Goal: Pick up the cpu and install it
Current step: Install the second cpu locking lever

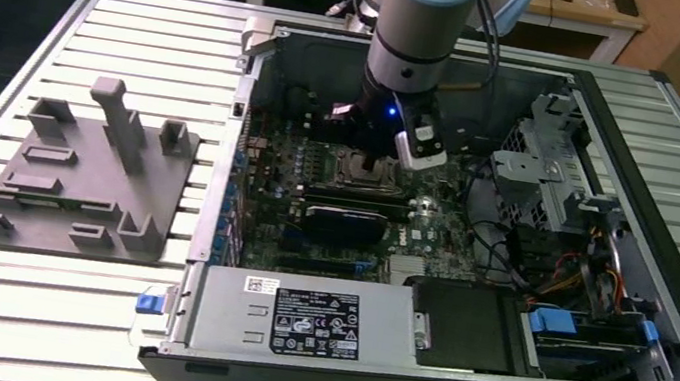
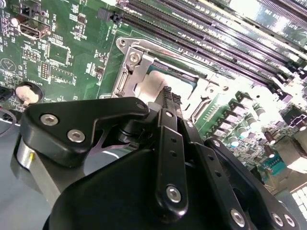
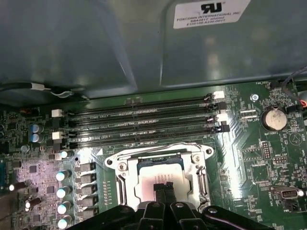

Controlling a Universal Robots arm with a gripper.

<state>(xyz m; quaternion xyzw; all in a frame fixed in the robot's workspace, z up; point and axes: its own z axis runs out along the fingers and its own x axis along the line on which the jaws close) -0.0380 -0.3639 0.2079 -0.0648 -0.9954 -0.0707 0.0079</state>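
Note:
The cpu (image 3: 158,170), a flat square chip with a pale silver top, lies flat inside the open metal socket frame (image 3: 120,167) on the green motherboard. It shows as a pale patch (image 2: 151,88) in the second wrist view. My gripper (image 3: 163,188) is directly over the chip's near edge, its two black fingertips pressed together with nothing between them. In the second wrist view the gripper (image 2: 169,96) points down at the socket frame (image 2: 132,57). In the exterior view the gripper (image 1: 378,164) hangs inside the open computer case, over the socket (image 1: 346,169).
Several memory slots (image 3: 144,124) run just beyond the socket, with capacitors (image 3: 62,191) beside it. A black heatsink block (image 1: 342,221) sits near the socket. The case walls (image 1: 250,66), drive cage (image 1: 545,171) and power supply (image 1: 294,315) hem the arm in. A grey fixture (image 1: 87,173) stands at the exterior view's left.

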